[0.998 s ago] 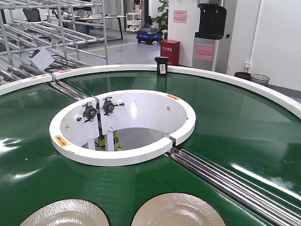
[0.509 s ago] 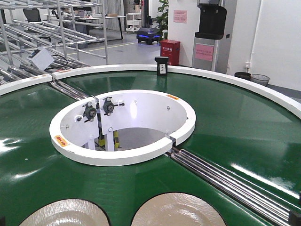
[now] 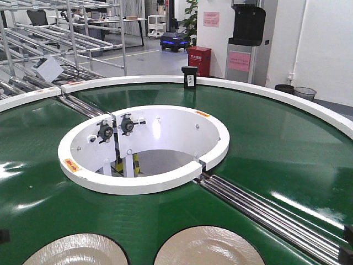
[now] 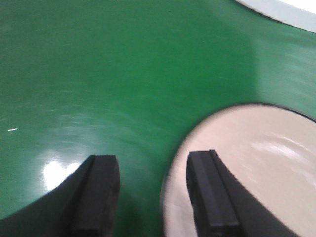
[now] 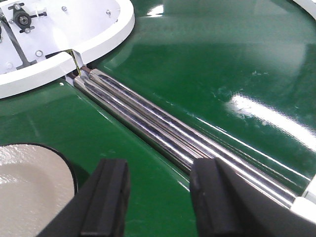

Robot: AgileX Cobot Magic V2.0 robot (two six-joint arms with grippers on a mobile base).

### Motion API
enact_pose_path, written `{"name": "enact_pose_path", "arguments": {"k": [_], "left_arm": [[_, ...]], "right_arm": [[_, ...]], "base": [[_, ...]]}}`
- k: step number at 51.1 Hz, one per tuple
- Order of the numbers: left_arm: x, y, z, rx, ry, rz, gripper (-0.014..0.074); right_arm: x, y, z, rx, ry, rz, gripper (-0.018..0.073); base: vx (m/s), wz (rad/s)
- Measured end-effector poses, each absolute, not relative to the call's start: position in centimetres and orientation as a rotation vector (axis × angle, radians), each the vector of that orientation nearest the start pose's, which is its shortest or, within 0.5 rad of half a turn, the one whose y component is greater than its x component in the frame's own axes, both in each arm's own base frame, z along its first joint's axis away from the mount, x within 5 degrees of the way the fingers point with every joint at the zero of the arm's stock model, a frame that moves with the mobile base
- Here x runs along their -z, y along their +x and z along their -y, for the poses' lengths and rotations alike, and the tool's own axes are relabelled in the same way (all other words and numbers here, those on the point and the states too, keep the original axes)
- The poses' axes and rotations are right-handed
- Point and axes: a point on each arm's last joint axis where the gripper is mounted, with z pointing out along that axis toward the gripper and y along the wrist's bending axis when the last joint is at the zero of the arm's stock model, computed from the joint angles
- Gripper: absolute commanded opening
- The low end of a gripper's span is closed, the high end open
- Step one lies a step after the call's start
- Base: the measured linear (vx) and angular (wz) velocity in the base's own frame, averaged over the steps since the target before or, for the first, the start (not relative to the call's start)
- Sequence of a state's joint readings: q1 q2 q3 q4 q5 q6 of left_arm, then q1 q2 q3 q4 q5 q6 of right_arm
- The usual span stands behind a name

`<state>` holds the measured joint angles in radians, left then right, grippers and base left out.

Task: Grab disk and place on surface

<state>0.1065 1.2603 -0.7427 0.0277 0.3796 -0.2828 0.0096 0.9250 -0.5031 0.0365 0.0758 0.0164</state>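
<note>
While the left end effector (image 4: pixel 152 158) and right end effector (image 5: pixel 159 165) gape empty, the round disk (image 4: pixel 256 148) lies flat on the belt (image 4: pixel 123 74).

belt (image 3: pixel 265 143): free overhead | rollers (image 5: pixel 163 132): low ridge | white ring (image 3: pixel 143 185): raised

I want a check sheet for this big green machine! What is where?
Surface: dark tabletop not in view; only the green belt shows.
Disks: two beige ones, left disk and right disk, lying flat on the belt.
Clutter: nothing seen.
Grippers: left gripper open, in the air short of the left disk's edge; right gripper open above the belt beside the rollers.
Cables: nothing seen near the grippers.
Surroundings: white ring, racks, red box, bins.
</note>
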Motion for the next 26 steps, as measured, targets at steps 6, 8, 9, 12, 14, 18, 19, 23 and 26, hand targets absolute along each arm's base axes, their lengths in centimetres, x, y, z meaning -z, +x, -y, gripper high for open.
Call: {"name": "enact_pose_path", "arguments": {"k": [6,8,9,12,14,18,19,23,26], "left_arm": [[-24.6,25.9,-4.4,0.037,-0.508,-2.399,0.0449],[-24.1,26.1,-4.7,0.040,-0.511,-2.425,0.0449],[-23.8,26.2,-4.8,0.051,-0.524,-2.439,0.0449],[-23.2,26.5,-4.9,0.089,-0.518,-2.474,0.0449],[-22.6,26.7,-4.9,0.120,-0.483,-2.501,0.0449],[-22.0,27.2,-4.7,0.209,-0.451,-2.520,0.0449],[-21.8,27.3,-4.7,0.226,-0.441,-2.525,0.0449],[-21.2,27.6,-4.6,0.304,-0.361,-2.542,0.0449],[-20.7,27.8,-4.7,0.377,-0.345,-2.548,0.0449]], "right_arm": [[-27.4,18.8,-0.2,-0.043,0.041,-1.981,0.0377],[-27.4,18.8,-0.2,-0.043,0.041,-1.981,0.0377],[-27.4,18.8,-0.2,-0.043,0.041,-1.981,0.0377],[-27.4,18.8,-0.2,-0.043,0.041,-1.980,0.0377],[-27.4,18.8,-0.2,-0.043,0.041,-1.979,0.0377],[-27.4,18.8,-0.2,-0.043,0.041,-1.979,0.0377],[-27.4,18.8,-0.2,-0.043,0.041,-1.979,0.0377],[-27.4,18.8,-0.2,-0.043,0.041,-1.979,0.0377],[-27.4,18.8,-0.2,-0.043,0.041,-1.979,0.0377]], "base": [[0.00,0.00],[0.00,0.00],[0.00,0.00],[0.00,0.00],[0.00,0.00],[0.00,0.00],[0.00,0.00],[0.00,0.00],[0.00,0.00]]}}
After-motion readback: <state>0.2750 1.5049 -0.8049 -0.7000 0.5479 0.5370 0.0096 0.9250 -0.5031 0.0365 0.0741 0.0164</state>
